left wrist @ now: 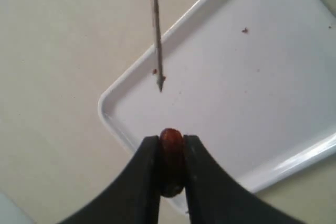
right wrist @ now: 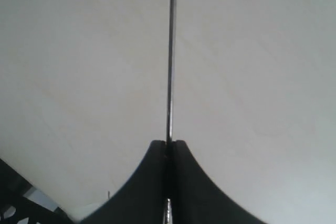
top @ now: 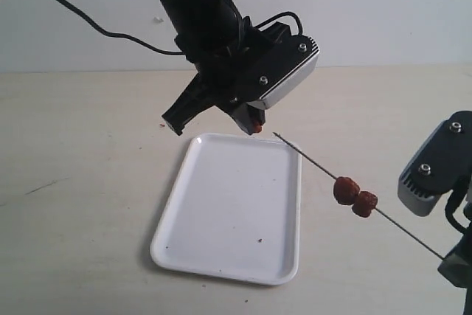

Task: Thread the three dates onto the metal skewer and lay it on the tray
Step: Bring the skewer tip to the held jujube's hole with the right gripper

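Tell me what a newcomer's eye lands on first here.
A thin grey metal skewer slants in mid-air, tip near a corner of the flat white rectangular tray, gripped by the right tool, with two wrinkled reddish-brown dates threaded on it. Facing that tip, the left tool pinches a third date.

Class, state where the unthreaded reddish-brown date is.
Exterior view, centre: date pinched in the left gripper above the flat white tray's far edge, just off the thin metal skewer's tip.
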`<state>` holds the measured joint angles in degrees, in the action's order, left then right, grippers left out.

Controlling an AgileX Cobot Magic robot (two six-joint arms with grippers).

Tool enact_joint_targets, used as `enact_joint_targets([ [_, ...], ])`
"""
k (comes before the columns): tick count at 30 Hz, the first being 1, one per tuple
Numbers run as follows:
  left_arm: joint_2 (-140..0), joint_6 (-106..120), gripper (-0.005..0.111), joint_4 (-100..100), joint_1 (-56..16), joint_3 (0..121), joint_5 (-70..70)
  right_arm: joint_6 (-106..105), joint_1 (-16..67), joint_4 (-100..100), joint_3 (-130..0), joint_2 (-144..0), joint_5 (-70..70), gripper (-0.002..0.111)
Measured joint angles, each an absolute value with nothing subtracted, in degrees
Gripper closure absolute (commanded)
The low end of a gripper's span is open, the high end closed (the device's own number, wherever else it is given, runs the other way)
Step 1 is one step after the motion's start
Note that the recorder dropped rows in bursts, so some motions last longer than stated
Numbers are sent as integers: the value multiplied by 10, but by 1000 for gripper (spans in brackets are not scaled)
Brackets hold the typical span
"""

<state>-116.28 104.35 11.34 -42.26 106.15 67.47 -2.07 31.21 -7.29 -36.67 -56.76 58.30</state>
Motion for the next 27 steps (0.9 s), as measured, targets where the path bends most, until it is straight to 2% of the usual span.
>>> enact_joint_targets([
  [16,-1163,1043,95,110,-423,1062,659,-15,312,-36,-445,-641,592,108],
  [27,-1163,1043,95,110,-423,1062,658,-13,312,-36,-447,-647,620,108],
])
